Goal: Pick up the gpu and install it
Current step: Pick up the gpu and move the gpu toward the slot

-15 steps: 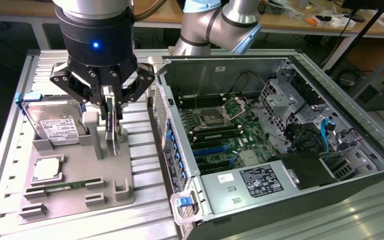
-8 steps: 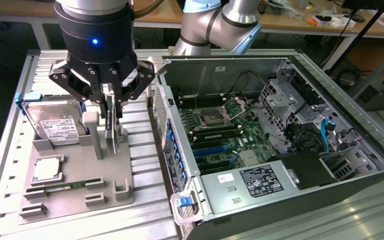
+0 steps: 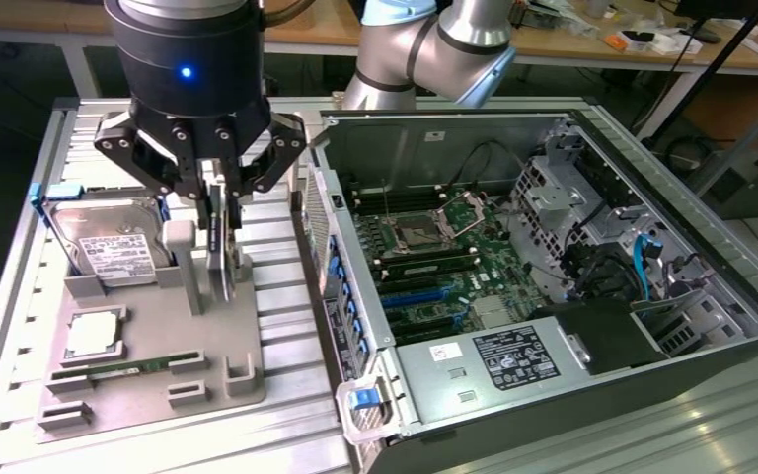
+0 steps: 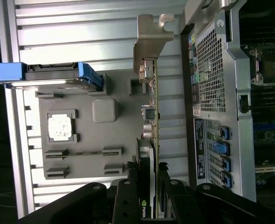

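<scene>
Gripper [image 3: 225,212]: mine; clamped from above on the gpu [image 4: 151,93]
gpu: upright on edge over the grey tray [image 3: 155,380]; near the hard drive [image 3: 110,237]
Case [image 3: 418,133]: open; just beside the tray

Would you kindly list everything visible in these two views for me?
gpu: one, black with silver bracket, upright on edge over the grey tray.
hard drive: one, silver, blue rails, tray's far end.
processor chip: one, silver, tray pocket.
memory stick: one, green, tray's near slot.
tray: one, grey, on slatted table.
computer case: one, black, open, exterior view's right.
arm: one, silver-grey, beyond case.
pincer: one, black, shut on the gpu.
</scene>
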You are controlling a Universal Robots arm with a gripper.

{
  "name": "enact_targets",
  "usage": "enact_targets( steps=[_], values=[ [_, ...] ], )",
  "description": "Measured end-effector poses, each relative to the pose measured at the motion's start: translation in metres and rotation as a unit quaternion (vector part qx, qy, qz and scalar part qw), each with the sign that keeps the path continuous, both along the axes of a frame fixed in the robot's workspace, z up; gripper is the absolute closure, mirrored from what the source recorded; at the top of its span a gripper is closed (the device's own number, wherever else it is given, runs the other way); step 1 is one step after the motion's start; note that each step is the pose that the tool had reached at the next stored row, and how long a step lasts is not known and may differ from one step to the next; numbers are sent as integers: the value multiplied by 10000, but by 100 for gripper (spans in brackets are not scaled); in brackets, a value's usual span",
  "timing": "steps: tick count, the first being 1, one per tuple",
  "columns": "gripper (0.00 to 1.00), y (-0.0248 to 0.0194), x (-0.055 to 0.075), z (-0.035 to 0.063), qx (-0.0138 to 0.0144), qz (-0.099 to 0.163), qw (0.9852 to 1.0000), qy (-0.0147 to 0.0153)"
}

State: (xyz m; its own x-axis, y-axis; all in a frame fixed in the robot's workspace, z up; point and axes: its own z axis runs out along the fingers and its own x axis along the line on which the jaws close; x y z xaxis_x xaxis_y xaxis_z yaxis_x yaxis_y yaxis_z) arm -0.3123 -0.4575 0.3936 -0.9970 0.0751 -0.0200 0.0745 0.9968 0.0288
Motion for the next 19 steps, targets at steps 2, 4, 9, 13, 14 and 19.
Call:
enact_targets(
  steps=[2, 4, 9, 13, 14, 19],
  values=[
    [73, 0, 0, 13, 0, 0, 10000, 0],
    [73, 0, 0, 20, 0, 0, 10000, 0],
    [73, 0, 0, 43, -1, 0, 10000, 0],
    [73, 0, 0, 93, -2, 0, 10000, 0],
    [73, 0, 0, 105, -2, 0, 10000, 0],
    [73, 0, 0, 162, -3, 0, 10000, 0]
  ],
)
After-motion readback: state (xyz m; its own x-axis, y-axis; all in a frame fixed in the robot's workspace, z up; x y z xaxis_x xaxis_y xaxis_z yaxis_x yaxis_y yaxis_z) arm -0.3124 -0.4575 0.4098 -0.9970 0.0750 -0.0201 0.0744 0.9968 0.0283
